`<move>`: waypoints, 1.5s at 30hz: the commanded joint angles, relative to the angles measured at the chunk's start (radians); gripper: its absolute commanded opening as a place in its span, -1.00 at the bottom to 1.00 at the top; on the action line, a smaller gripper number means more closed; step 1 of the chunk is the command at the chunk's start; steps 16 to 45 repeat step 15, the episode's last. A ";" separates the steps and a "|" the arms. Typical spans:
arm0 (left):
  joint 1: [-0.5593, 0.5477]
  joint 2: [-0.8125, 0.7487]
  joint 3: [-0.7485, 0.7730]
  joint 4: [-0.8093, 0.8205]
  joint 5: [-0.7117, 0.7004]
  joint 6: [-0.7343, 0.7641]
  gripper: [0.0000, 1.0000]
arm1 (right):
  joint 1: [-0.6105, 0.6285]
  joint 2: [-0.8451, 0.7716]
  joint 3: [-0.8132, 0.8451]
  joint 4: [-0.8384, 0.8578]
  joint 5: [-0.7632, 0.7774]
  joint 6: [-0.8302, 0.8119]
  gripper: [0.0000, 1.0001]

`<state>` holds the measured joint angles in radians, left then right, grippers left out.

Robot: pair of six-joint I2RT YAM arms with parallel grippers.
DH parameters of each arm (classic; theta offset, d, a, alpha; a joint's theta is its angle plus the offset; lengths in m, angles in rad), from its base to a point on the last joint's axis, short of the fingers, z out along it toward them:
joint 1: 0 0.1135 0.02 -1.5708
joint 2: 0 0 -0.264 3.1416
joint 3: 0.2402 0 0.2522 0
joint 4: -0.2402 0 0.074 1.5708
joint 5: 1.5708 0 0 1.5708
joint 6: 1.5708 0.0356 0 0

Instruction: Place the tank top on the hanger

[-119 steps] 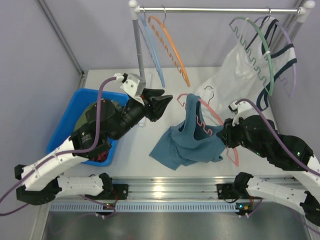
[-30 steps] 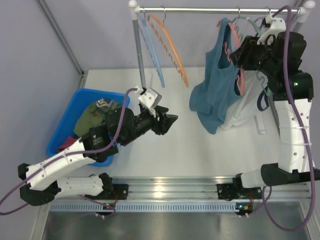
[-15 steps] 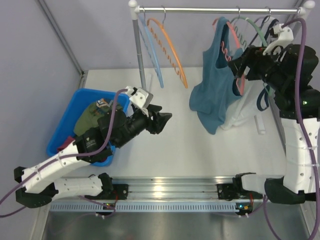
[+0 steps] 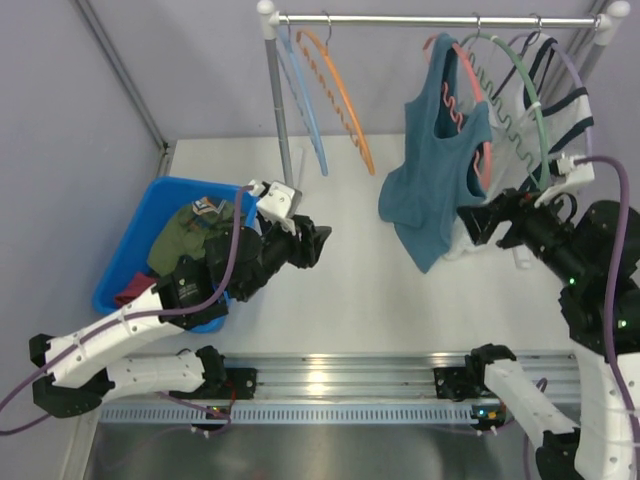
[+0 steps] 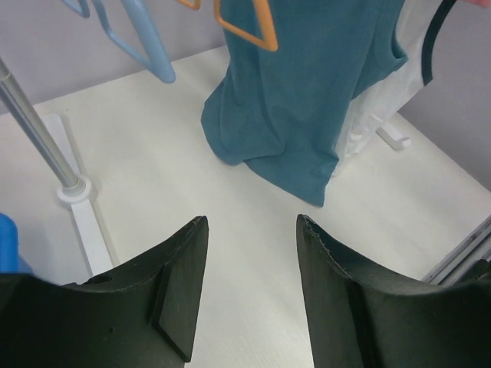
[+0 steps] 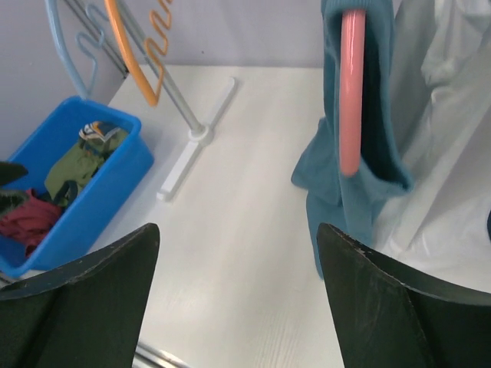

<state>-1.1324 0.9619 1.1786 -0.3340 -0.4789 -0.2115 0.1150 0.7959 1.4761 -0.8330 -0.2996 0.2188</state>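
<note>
Right claw (image 6: 238, 253) is drawn back, spread | left claw (image 5: 249, 230) spread | teal sleeveless tank top (image 4: 425, 190), unevenly draped, may be shed from salmon curved hanger (image 6: 351, 92)

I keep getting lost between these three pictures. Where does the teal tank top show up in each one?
Top external: the tank top hangs from the rail, upper right of centre.
Left wrist: the tank top fills the upper middle.
Right wrist: the tank top is at upper right, draped over the pink hanger.
Shared landmark: the orange hanger shows in all three.
</note>
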 commanded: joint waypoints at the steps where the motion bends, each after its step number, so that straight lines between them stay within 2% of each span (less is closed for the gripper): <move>1: -0.003 -0.026 -0.030 -0.020 -0.075 -0.054 0.08 | -0.003 -0.122 -0.137 -0.025 0.011 0.033 0.68; 4: -0.003 -0.026 -0.054 -0.036 -0.079 -0.078 0.08 | -0.003 -0.236 -0.255 -0.025 0.042 0.053 0.79; 10: -0.001 -0.015 -0.092 -0.043 -0.084 -0.134 0.07 | -0.003 -0.296 -0.362 -0.043 0.068 0.059 0.79; 13: -0.001 -0.015 -0.096 -0.043 -0.093 -0.146 0.07 | -0.003 -0.287 -0.366 -0.040 0.071 0.041 0.82; 15: -0.003 -0.015 -0.097 -0.039 -0.096 -0.147 0.07 | -0.003 -0.268 -0.361 -0.043 0.097 0.039 0.99; 45: -0.003 -0.015 -0.097 -0.039 -0.096 -0.147 0.07 | -0.003 -0.268 -0.361 -0.043 0.097 0.039 0.99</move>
